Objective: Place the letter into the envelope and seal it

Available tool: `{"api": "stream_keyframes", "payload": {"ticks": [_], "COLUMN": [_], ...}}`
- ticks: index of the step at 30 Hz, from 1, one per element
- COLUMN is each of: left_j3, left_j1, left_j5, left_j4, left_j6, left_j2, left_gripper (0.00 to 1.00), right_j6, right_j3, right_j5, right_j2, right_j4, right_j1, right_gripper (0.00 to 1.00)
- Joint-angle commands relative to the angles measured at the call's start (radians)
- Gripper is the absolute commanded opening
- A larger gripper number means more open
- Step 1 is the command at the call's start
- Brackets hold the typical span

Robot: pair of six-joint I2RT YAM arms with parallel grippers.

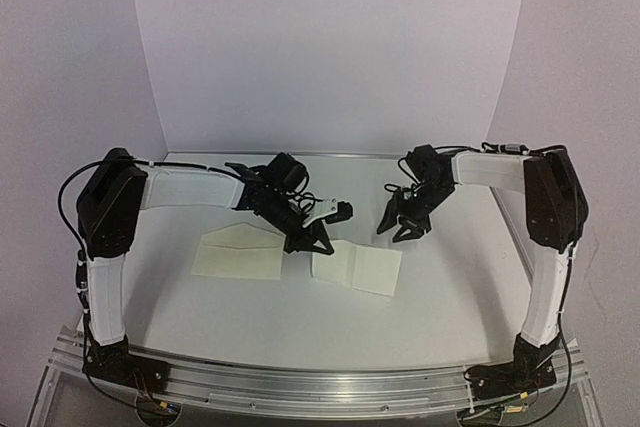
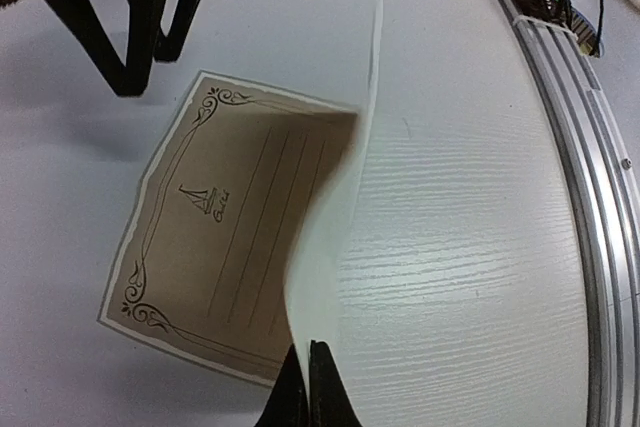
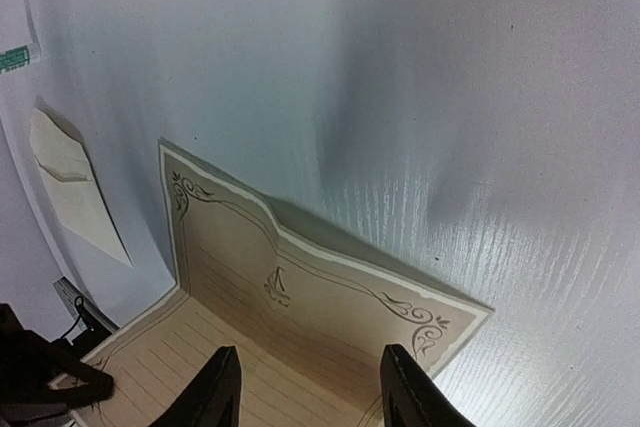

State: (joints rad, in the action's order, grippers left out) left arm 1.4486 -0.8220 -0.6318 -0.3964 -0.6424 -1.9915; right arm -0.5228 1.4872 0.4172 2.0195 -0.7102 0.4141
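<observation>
"Well, where is the letter (image 2: 230, 237) just now?"

"On the table (image 2: 470, 247), a little right of the envelope (image 1: 238, 252) and not touching it. One half lies flat with the printed side up. The other half is lifted and curls over, showing its pale back."

"Who has it?"

"The left jaws are pinched shut on the raised edge. The right jaws stand about half open near the sheet's far edge, with nothing between them."

"So the step looks like a fold, to get the sheet narrow enough for the envelope."

"That's my reading. To do it well, I'd carry the pinched edge low across the flat half, so the paper rolls over rather than balloons."

"And the sliding? That table looks smooth."

"That's the main risk, I think. With only one edge held, the flat half could drag along and the fold would come out skewed. The right jaws could come down and pin the flat half near its border first."

"Where should the edge land?"

"Square on the opposite edge, corners matched, before the left jaws let go. Then press along the bend to set a crease. A soft, springy fold would probably fight the envelope's mouth later."

"Anything unclear?"

"Whether the envelope's flap is open. I can't tell from here."
</observation>
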Motion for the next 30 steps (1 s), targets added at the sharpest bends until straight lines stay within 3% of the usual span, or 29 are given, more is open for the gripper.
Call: {"api": "stream_keyframes", "payload": {"ticks": [1, 8, 13, 20, 24, 26, 30], "left_j3": [0.131, 0.355, 0.384, 0.378, 0.385, 0.386, 0.385], "left_j1": [0.010, 0.062, 0.067, 0.066, 0.064, 0.064, 0.064], "left_j5": [0.023, 0.025, 0.052, 0.087, 0.118, 0.122, 0.112], "left_j4": [-0.163, -0.263, -0.271, -0.275, -0.297, -0.303, -0.308], "left_j6": [0.158, 0.313, 0.374, 0.419, 0.428, 0.432, 0.417], "left_j2": [-0.108, -0.290, -0.341, -0.375, -0.402, -0.414, -0.426], "left_gripper": [0.00, 0.00, 0.00, 0.00, 0.00, 0.00, 0.00], "right_j6": [0.026, -0.076, -0.176, -0.258, -0.253, -0.191, 0.114], "right_j3": [0.001, -0.184, -0.299, -0.414, -0.402, -0.362, -0.323], "right_j5": [-0.038, -0.129, -0.142, -0.059, -0.043, -0.045, -0.231], "right_j2": [-0.114, -0.267, -0.325, -0.289, -0.260, -0.254, -0.348], "right_j4": [0.004, 0.008, 0.035, 0.150, 0.189, 0.194, 0.222], "right_j1": [0.001, 0.000, 0.017, 0.072, 0.073, 0.094, 0.213], "right_gripper": [0.51, 0.66, 0.77, 0.78, 0.77, 0.73, 0.72]}}
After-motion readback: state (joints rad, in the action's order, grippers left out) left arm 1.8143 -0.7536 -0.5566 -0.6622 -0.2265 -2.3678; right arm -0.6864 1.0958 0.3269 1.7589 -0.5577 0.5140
